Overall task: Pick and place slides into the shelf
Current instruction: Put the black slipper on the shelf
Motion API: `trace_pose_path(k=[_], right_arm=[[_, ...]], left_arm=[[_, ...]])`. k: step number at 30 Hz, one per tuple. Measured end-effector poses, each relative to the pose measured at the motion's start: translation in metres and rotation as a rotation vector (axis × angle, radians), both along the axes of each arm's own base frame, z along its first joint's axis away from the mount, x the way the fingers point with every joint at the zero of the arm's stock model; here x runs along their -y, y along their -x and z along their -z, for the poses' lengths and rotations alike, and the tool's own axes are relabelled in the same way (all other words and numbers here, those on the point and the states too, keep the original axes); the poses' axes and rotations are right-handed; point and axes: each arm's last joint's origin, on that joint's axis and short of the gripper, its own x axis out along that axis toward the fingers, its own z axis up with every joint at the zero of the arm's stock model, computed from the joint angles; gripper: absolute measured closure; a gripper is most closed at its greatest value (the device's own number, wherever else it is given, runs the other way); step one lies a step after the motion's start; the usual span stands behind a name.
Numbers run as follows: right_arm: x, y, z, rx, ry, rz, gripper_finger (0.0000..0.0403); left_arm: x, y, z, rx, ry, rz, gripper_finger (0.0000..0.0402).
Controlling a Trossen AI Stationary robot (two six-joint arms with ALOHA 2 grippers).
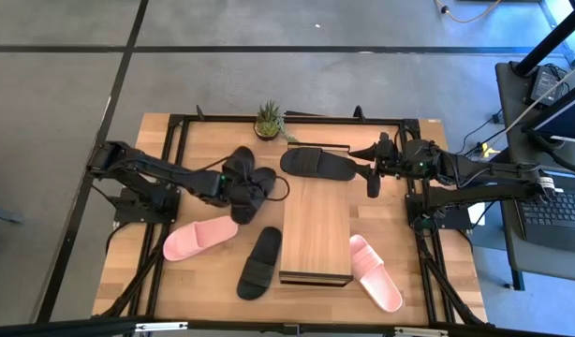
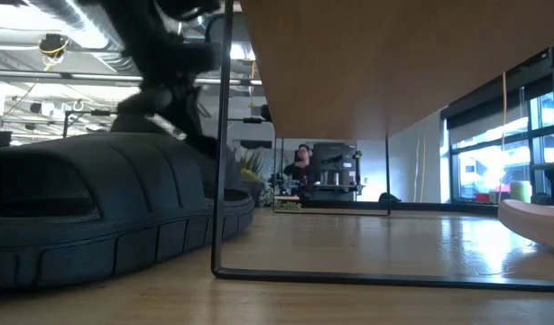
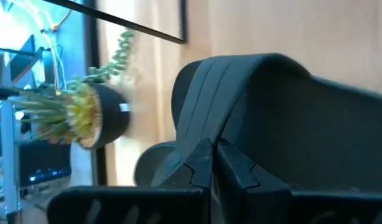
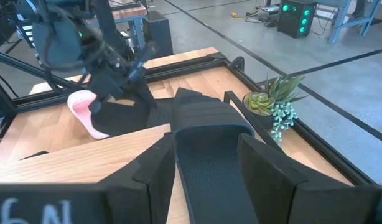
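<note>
Tabletop held scattered slides as the left gripper clenched a black slide at nine o'clock of the shelf. Right gripper hung released; a level lift looked wise.

Wooden table, shelf, black slides, pink slides, potted plant

Even overhead daylight, soft shadows; the low view's arm is blurred.

Black slides: matte foam, ribbed strap. Pink slides: smooth matte foam. Shelf: wood-grain plank, satin. Bench: pale wood, slight sheen; black metal frame.
</note>
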Motion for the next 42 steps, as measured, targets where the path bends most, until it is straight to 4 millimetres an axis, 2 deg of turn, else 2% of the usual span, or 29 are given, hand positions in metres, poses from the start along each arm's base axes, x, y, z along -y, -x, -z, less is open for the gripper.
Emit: trace_pose_path(k=[6,15,23,28,42], right_arm=[[0.0,0.0,0.0,0.0,0.0,0.0,0.023],[0.0,0.0,0.0,-0.005,0.017,-0.005,0.023],[0.0,0.0,0.0,-0.002,0.02,-0.006,0.023],[0.0,-0.001,-0.006,0.059,0.007,0.0,0.023],[0.0,-0.004,-0.028,0.294,0.028,-0.001,0.023]], left_arm=[[-0.007,-0.002,-0.036,0.03,-0.007,-0.153,0.0401],[-0.021,0.018,-0.088,-0.029,-0.109,-0.391,0.0401],[-0.036,0.017,-0.135,0.197,-0.065,-0.566,0.0401],[-0.04,0.009,-0.153,0.334,-0.053,-0.567,0.0401],[-0.043,-0.02,-0.179,0.511,-0.256,-0.41,0.0401]])
